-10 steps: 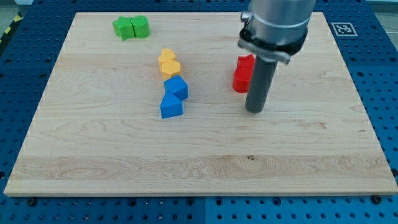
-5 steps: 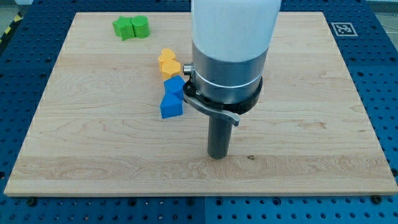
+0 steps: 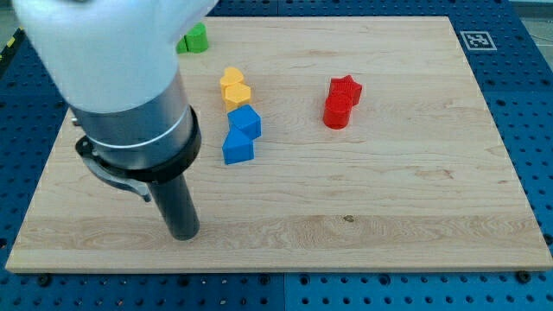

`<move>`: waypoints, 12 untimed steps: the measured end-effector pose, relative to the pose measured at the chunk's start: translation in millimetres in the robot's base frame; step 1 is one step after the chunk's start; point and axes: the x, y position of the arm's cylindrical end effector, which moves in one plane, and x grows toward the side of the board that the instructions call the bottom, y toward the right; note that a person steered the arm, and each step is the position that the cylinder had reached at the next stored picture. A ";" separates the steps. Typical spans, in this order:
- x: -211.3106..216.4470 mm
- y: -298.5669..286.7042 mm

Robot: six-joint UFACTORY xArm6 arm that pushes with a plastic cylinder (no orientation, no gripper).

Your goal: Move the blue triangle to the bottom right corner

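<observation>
The blue triangle (image 3: 237,149) lies near the board's middle, touching a second blue block (image 3: 246,121) just above it. My tip (image 3: 183,234) rests on the board near the view's bottom left, below and to the left of the blue triangle, well apart from it. The arm's wide body covers the board's upper left.
Two yellow blocks (image 3: 234,87) sit stacked in line above the blue pair. Two red blocks (image 3: 340,102), one a star, lie to the right of centre. A green block (image 3: 198,38) shows at the top, partly hidden by the arm. The wooden board (image 3: 415,199) ends at blue pegboard.
My tip has swept from just below the red blocks down and across to the view's bottom left. No block has moved.
</observation>
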 end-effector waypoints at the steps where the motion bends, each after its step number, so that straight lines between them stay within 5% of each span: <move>1: 0.0 0.0; 4: -1.6 -83.5; 6: -50.5 -85.0; 12: -72.8 -85.0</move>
